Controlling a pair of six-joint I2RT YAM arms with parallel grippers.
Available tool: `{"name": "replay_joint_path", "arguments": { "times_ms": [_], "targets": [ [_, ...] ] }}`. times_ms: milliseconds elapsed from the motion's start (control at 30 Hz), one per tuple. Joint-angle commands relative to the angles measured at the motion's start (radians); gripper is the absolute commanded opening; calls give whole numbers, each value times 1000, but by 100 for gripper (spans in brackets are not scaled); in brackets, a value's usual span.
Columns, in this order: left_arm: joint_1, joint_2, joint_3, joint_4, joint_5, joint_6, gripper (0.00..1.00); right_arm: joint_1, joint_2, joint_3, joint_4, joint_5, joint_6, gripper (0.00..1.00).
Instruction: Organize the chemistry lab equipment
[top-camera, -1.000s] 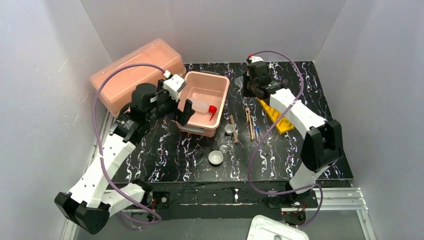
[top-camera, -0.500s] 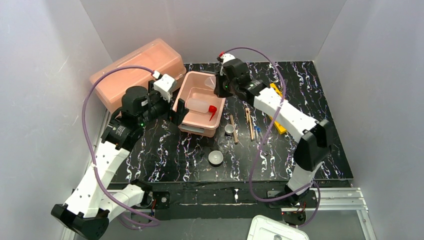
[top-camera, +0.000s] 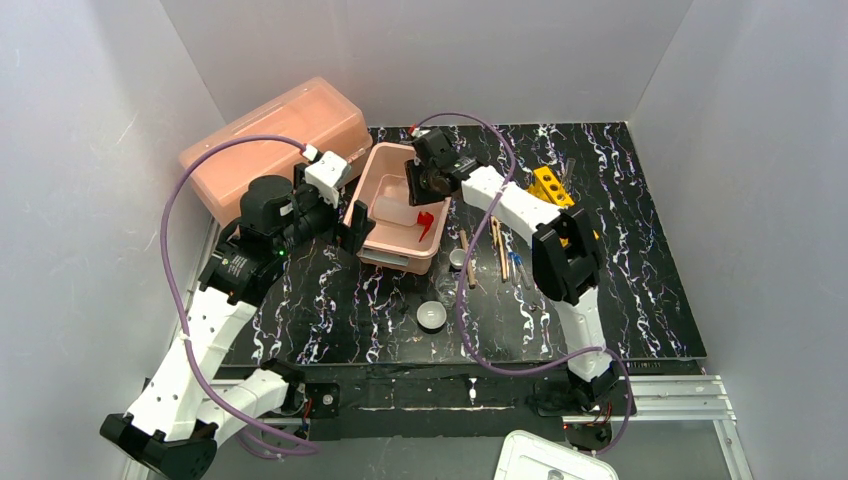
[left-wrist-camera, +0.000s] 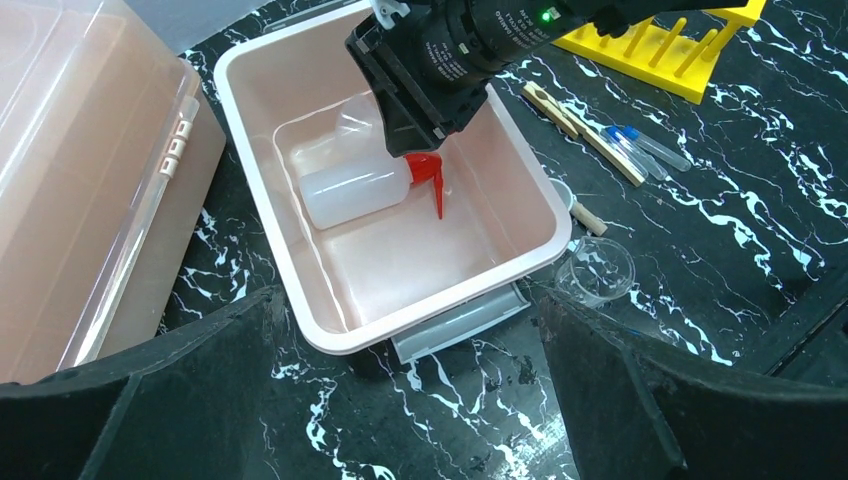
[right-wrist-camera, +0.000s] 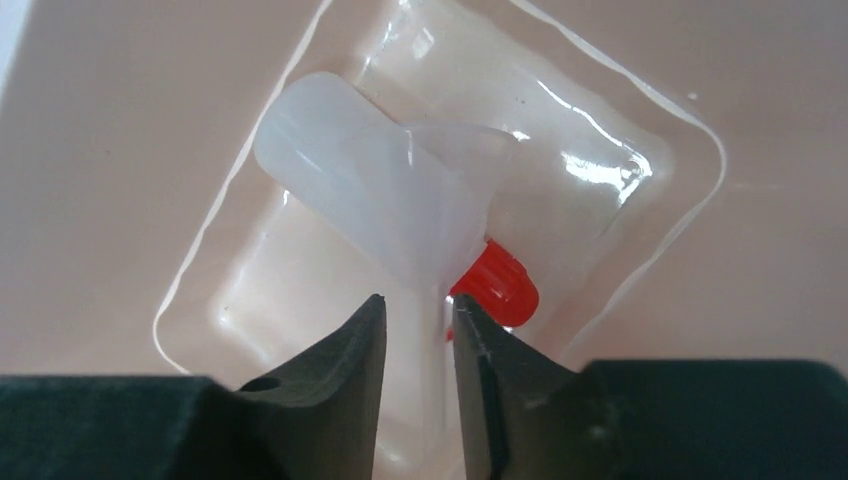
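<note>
Over the pink tub (left-wrist-camera: 400, 262), the clear funnel (right-wrist-camera: 420, 200) has its stem between the close-set fingers of the right gripper (right-wrist-camera: 420, 305), whether clamped I cannot tell, above the squeeze bottle (left-wrist-camera: 350, 190) inside; the left gripper (left-wrist-camera: 405, 300) gapes wide

On the black, white-veined table (top-camera: 620, 300): pink rectangular tub (top-camera: 447, 215) at back left, large pink lidded box (top-camera: 270, 140) beside it at the left edge, yellow holed rack (top-camera: 553, 185) at back right, wooden sticks (top-camera: 497, 245) and thin tubes (top-camera: 515, 265) side by side mid-table, tiny beakers (left-wrist-camera: 597, 270) just beside the tub's near corner, white dish (top-camera: 431, 316) nearer the front.
</note>
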Motion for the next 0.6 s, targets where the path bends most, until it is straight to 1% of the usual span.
{"name": "replay_joint_path", "arguments": {
  "times_ms": [0,67,100,200,267,400,500,567],
  "targets": [
    [7,-11,25,-21,-5,1,98,-1,-61,71,6,19,-26,48],
    [6,-10,29,-25,-6,2,98,-2,-90,71,10,34,-39,56],
    [6,-11,30,-26,-8,1,98,-2,-106,75,9,41,-46,58],
    [6,-12,29,-30,-13,3,98,-3,-171,69,-3,69,-60,60],
    [7,-13,31,-32,-15,6,98,-5,-250,25,8,93,-61,60],
    [7,-14,32,-33,-22,9,98,-34,-410,-141,35,141,-45,57],
    [6,-16,34,-35,-23,12,98,-82,-519,-333,58,171,-28,56],
    [7,-17,33,-36,-26,10,98,-119,-573,-440,82,159,-12,56]
  ]
}}
